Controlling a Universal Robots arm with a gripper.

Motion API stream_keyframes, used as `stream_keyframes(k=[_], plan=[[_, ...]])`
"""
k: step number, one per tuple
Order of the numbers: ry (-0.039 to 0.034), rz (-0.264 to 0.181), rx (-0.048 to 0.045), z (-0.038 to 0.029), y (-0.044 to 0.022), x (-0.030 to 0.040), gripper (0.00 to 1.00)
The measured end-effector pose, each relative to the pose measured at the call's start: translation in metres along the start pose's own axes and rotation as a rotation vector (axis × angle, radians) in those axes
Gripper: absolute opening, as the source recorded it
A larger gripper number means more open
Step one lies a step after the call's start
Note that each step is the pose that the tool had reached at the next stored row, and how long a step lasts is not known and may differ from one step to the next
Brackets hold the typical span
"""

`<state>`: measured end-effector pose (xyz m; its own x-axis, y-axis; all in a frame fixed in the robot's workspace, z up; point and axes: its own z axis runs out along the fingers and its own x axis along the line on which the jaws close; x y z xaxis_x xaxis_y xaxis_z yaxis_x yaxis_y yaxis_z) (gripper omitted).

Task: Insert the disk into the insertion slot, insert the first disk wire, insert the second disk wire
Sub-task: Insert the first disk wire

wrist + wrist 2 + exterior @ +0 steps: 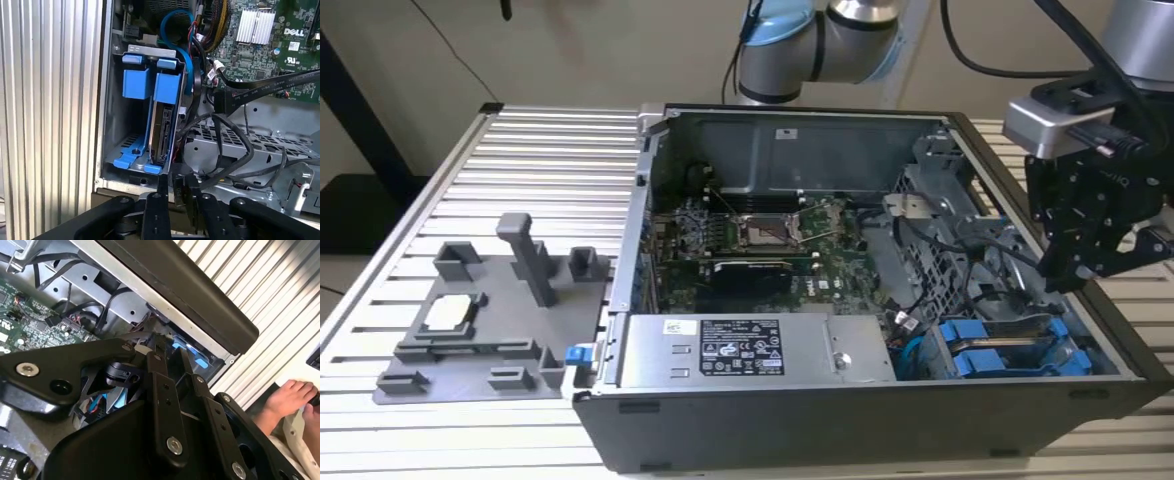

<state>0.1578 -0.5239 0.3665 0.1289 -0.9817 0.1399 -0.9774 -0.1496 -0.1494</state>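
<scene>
**Exterior view.** An open computer case lies on the slatted metal surface. A grey fixture plate sits on the slats at the exterior view's left, just beside the case. Inside the case are the motherboard and a silver power-supply box. The drive cage occupies the near corner at the exterior view's right, and two blue frames stand in it side by side. The pincer hangs above the case's edge at the exterior view's right, close to the cage. It is nearly together.

**Second wrist view.** The pincer points towards the blue-lit cage under the case's dark rim. A person's hand rests outside the case, beyond the slats.

**First wrist view.** The disk stands upright in its blue frame, seated inside the insertion slot of the cage. In the bay just beside it is a second blue frame; no drive can be made out in it. The pincer is near the exposed end of the disk. Black wires loop just beside the cage, and a flat black cable crosses over the board. A blue cable arcs past the cage's far end. Whether any wire is plugged into the disk cannot be told.
</scene>
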Motion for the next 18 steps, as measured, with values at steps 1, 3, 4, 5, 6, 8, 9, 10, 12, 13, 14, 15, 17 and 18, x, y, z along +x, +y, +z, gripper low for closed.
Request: stream_keyframes(k=[1,3,4,5,6,8,9,10,12,13,14,15,17,18], plan=[[0.0024,-0.001,-0.0019,-0.0001,-0.0001,0.0000,0.28],[0.0065,-0.003,-0.0064,-0.0001,-0.0004,0.0000,0.28],[0.0075,-0.003,-0.0084,-0.0001,-0.0004,0.0001,0.28],[0.0076,-0.003,-0.0090,-0.0002,-0.0004,0.0001,0.28],[0.0076,-0.003,-0.0092,-0.0001,-0.0004,0.0001,0.26],[0.0074,-0.003,-0.0092,-0.0001,-0.0005,0.0000,0.19],[0.0074,-0.003,-0.0093,-0.0001,-0.0005,0.0000,0.19],[0.0074,-0.003,-0.0093,-0.0001,-0.0005,0.0000,0.19],[0.0074,-0.003,-0.0093,-0.0001,-0.0005,0.0000,0.19],[0.0075,-0.003,-0.0093,-0.0001,-0.0005,0.0000,0.19],[0.0074,-0.003,-0.0093,-0.0001,-0.0005,0.0000,0.19],[0.0074,-0.003,-0.0097,-0.0001,-0.0005,0.0000,0.19],[0.0059,-0.005,-0.0198,-0.0002,-0.0007,0.0000,0.19],[0.0044,-0.006,-0.0293,-0.0001,-0.0006,0.0000,0.19]])
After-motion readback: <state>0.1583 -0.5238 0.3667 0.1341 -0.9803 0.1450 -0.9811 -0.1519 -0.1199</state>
